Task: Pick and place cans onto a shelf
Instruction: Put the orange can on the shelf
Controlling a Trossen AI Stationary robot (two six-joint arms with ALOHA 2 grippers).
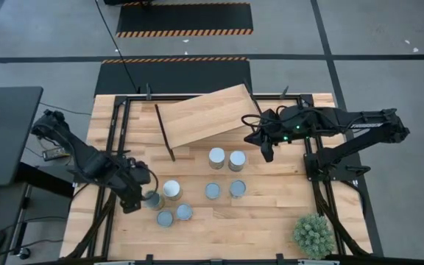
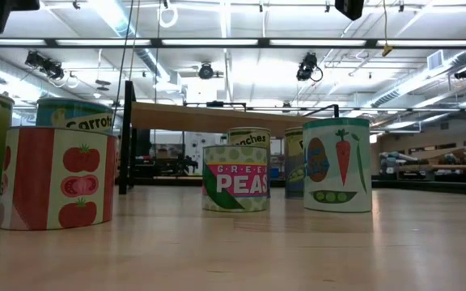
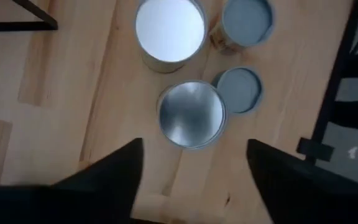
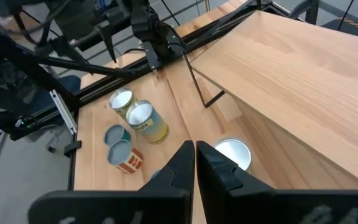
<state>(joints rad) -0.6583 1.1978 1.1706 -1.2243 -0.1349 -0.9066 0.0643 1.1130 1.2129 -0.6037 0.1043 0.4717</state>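
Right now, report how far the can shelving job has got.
Done: nothing visible. The shelf carries no cans; all eight cans stand on the table.
In hand: the left gripper hangs open over the shiny-topped can in the left cluster, fingers above its top, not gripping.
Left: every can must go up. The right gripper, shut and empty, waits beside the shelf.

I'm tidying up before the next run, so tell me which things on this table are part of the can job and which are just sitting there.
Part of the job:
cans, eight on the table
shelf
left gripper, open above a can
right gripper, shut, by the shelf

Just sitting there:
plant, at the table's corner
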